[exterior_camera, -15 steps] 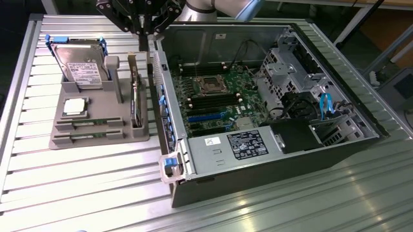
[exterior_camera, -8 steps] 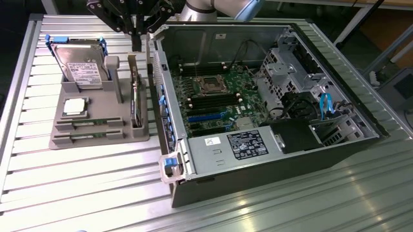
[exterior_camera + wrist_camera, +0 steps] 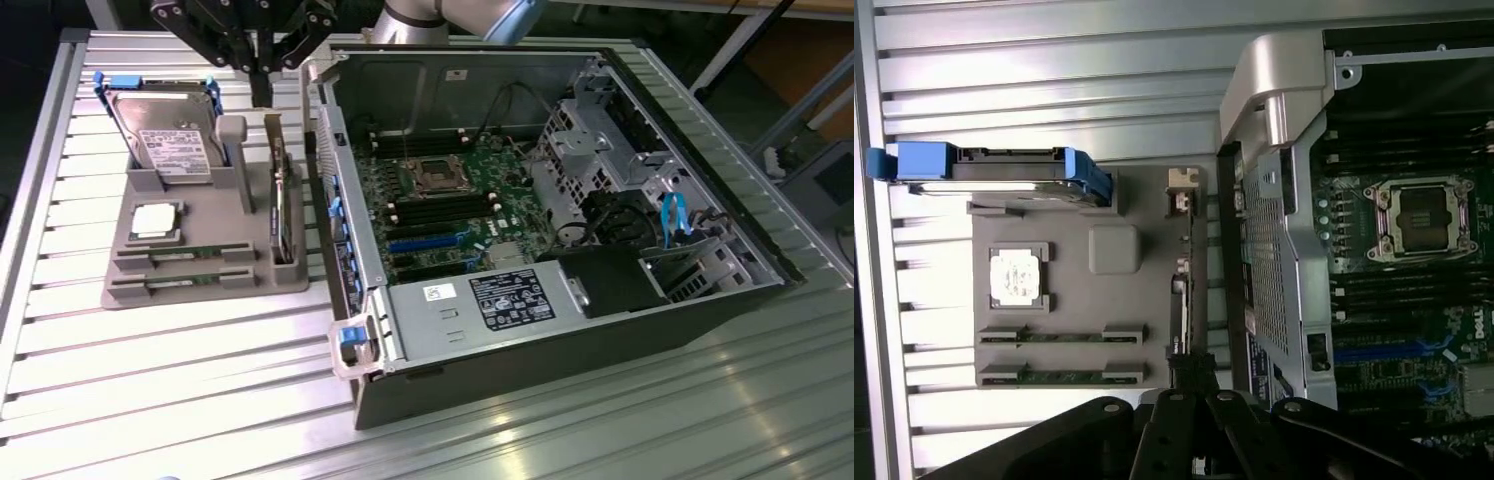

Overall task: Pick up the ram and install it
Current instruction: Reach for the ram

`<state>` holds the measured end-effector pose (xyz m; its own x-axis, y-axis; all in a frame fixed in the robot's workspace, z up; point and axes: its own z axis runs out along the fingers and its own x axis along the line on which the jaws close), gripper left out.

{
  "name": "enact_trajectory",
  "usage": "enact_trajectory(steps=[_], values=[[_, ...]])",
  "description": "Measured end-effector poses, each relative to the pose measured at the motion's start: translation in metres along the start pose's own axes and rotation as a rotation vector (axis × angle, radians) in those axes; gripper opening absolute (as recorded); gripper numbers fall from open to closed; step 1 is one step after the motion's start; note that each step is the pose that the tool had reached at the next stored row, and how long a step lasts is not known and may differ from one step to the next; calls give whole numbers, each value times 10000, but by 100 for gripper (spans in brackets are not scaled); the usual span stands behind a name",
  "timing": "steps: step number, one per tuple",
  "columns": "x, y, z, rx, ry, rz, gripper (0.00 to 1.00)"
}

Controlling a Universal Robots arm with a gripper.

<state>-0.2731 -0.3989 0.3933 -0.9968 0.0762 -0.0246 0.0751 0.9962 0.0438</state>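
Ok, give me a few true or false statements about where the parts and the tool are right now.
1. Two ram sticks sit in slots of the grey holder. True.
2. The tool grips a ram stick. False: it is shut on nothing, above the holder.
3. The computer case stands open, with the motherboard showing. True.
4. The silver processor chip sits in the motherboard's socket. False: it lies on the holder, and the socket looks empty.

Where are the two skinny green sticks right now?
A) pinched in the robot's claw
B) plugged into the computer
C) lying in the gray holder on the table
C: both ram sticks lie flat in slots of the gray holder, outside the open computer case.
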Motion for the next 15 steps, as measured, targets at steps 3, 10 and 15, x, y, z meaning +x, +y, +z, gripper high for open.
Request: enact_trajectory(steps=[3, 10, 15], values=[[64, -5, -1, 0, 0, 0, 9], [280, -21, -8, 0, 1, 0, 9], [279, -62, -9, 0, 0, -1, 9]])
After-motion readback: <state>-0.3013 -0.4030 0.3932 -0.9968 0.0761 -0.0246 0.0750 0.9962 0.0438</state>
